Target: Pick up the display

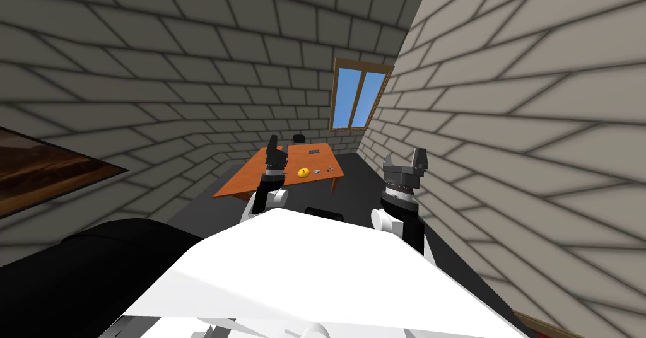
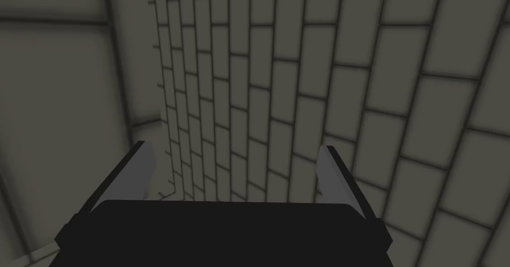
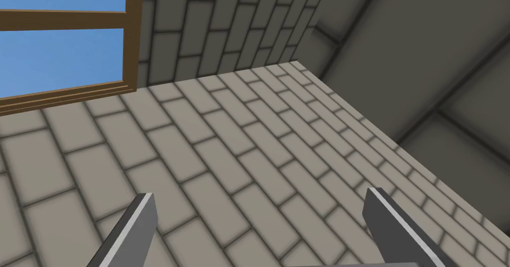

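Observation:
An orange-brown table stands far ahead by the back wall. On it lie a yellow round thing, a small dark flat item and two tiny pieces. A dark object sits at its far edge; I cannot tell which of these is the display. My left gripper is raised in front of the table's left part, and its fingers stand open with nothing between them. My right gripper is raised near the right wall, and its fingers are open and empty too.
The brick wall runs close along my right. A black part of my own body shows at my near left, and a framed picture hangs on the wall beyond it. A window is in the back wall behind the table. Dark floor leads to the table.

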